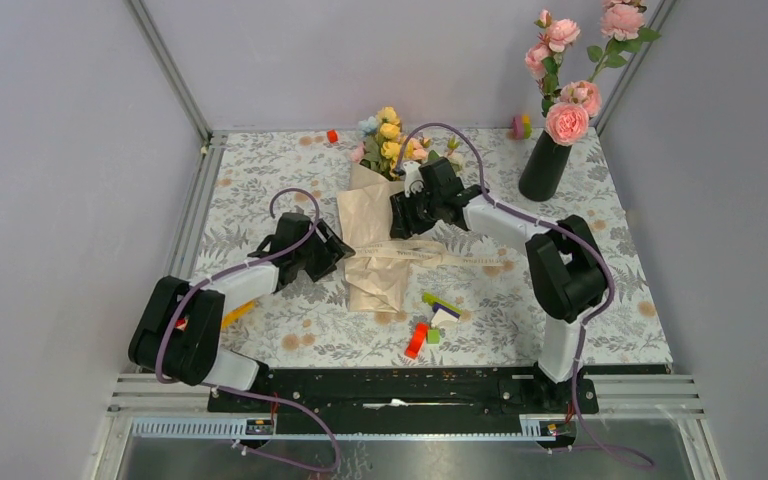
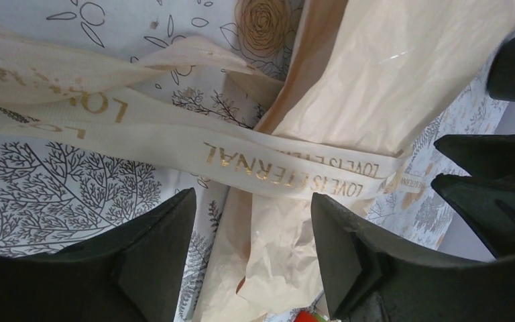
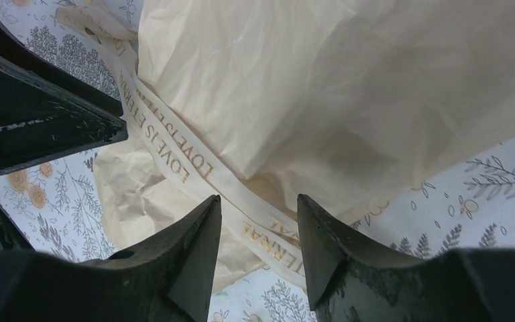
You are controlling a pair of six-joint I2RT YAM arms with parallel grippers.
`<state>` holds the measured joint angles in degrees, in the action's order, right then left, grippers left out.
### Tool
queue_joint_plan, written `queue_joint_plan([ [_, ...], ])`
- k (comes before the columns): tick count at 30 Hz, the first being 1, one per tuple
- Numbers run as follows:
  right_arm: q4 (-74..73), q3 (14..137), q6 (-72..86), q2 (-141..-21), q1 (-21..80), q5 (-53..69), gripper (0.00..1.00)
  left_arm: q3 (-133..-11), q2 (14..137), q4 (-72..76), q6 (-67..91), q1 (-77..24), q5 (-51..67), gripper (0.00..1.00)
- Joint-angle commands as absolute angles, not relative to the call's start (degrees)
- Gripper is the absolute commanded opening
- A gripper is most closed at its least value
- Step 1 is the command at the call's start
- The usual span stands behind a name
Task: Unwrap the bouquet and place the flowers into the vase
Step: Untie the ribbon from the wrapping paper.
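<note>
Your bouquet (image 1: 385, 225) lies mid-frame in the top view on the patterned table (image 1: 610, 260), its flowers (image 1: 390, 135) toward the upper edge and its crinkled paper (image 1: 370, 275) toward the bottom; the gold-lettered ribbon (image 2: 268, 164) crosses the paper and trails onto the table. Your left gripper (image 1: 332, 252) sits at the paper's left edge, fingers apart, clamped on nothing; your right gripper (image 1: 407, 215) sits at the paper's upper right, fingers also apart, the ribbon passing just beyond its tips. The vase (image 1: 544, 168) stands at the upper right, well apart from the bouquet, holding pink roses (image 1: 567, 122).
</note>
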<state>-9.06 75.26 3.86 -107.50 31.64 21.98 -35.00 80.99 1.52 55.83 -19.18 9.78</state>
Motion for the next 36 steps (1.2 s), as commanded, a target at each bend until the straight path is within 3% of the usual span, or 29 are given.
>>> queue_joint_plan([
  [1, -12.19, 79.67, 1.85, -110.02, 33.07, 24.33, 0.52, -35.27, 82.66, 5.96, 56.06, -19.34, 8.32, 0.65],
  [17, -15.14, 82.0, 2.28, -113.91, 34.09, 24.82, 0.42, -36.03, 85.52, 8.35, 56.56, -19.29, 7.24, 0.58],
  [25, -15.23, 81.88, 2.55, -114.4, 34.43, 25.48, 0.32, -35.8, 85.76, 8.78, 56.69, -19.34, 7.18, 0.42],
  [31, -15.4, 80.93, 2.46, -113.52, 34.54, 25.24, 0.1, -35.68, 84.87, 8.19, 56.28, -19.34, 6.58, 0.22],
  [36, -14.24, 78.75, 3.54, -110.66, 34.54, 23.59, 0.0, -35.7, 82.9, 6.07, 55.44, -19.34, 5.14, 0.07],
])
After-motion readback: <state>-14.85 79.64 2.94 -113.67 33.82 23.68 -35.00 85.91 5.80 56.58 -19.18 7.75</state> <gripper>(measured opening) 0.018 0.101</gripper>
